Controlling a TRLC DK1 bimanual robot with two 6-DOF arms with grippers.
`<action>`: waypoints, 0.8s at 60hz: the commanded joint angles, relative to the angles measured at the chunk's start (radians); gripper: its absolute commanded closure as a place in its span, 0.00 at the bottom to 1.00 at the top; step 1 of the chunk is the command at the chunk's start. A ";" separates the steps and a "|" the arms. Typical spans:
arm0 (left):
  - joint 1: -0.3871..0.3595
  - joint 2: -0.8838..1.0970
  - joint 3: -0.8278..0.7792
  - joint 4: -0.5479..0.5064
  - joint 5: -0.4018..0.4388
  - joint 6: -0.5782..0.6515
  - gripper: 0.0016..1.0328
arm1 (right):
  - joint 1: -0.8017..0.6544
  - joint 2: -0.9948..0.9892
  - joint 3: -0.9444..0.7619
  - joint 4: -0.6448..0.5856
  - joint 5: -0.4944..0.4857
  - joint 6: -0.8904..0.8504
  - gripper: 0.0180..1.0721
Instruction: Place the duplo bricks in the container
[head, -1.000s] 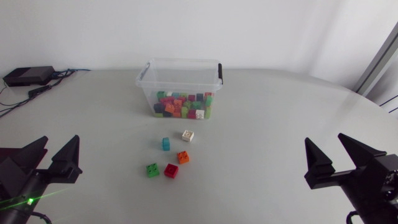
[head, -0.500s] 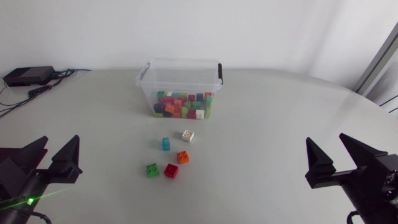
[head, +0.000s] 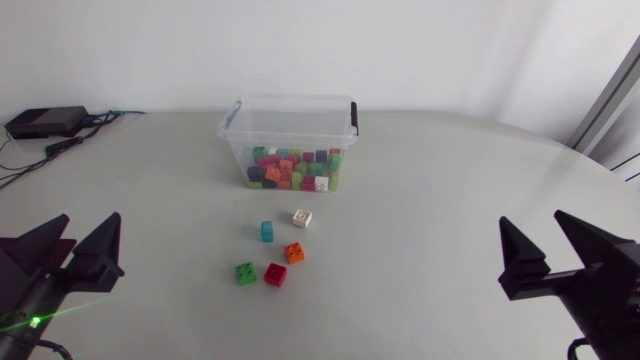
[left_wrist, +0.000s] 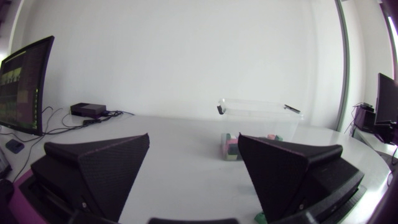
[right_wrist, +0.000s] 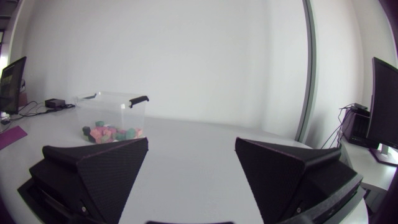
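Cut off at the head view's lower corners: left arm (head: 25, 300), right arm (head: 610, 295); too small to count: bricks (head: 293, 169) heaped in the container (head: 232, 140), partly hidden in the left wrist view behind a finger of the left gripper (left_wrist: 193, 137).

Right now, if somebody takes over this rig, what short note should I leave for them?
Left gripper: open, empty, at its own side of the table.
Right gripper: open, empty, at the opposite side.
The container stands at the far middle, without a lid.
Done: many bricks lie inside it.
Left: five lie loose in front of it, none held: white brick, teal brick, orange brick, green brick, red brick.
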 joint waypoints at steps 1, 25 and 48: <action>-0.002 0.042 0.095 -0.012 0.002 -0.014 0.04 | -0.004 0.017 0.078 -0.014 0.009 0.018 0.04; -0.064 0.432 0.352 -0.044 0.002 -0.024 0.04 | 0.010 0.324 0.304 -0.018 0.010 0.027 0.04; -0.150 0.845 0.585 -0.234 -0.019 0.002 0.07 | 0.012 0.574 0.394 -0.046 0.001 0.027 0.04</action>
